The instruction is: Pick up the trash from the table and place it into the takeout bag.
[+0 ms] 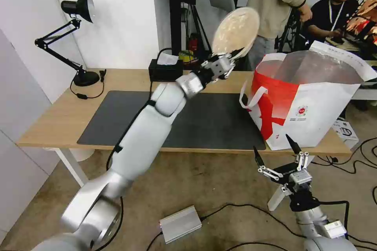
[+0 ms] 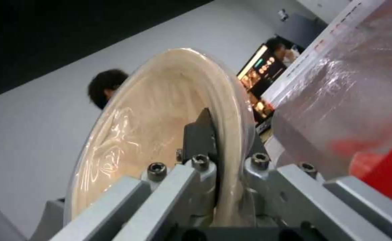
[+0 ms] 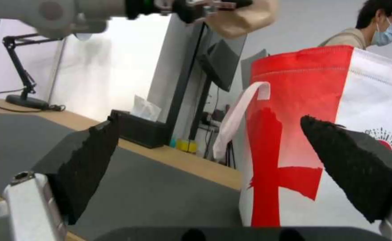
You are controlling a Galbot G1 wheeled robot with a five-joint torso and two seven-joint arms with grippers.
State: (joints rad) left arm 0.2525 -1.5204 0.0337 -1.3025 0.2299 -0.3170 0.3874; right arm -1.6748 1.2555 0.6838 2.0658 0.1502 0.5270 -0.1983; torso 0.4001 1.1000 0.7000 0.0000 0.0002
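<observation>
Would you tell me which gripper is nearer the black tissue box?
Left. The left gripper, holding the beige bowl, is raised just beside the tissue box; the right gripper is out by the table's front edge.

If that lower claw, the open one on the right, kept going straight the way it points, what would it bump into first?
Most likely the takeout bag. The right gripper, open and low by the table edge, faces the bag's red panel in its wrist view, though depth there is hard to judge.
</observation>
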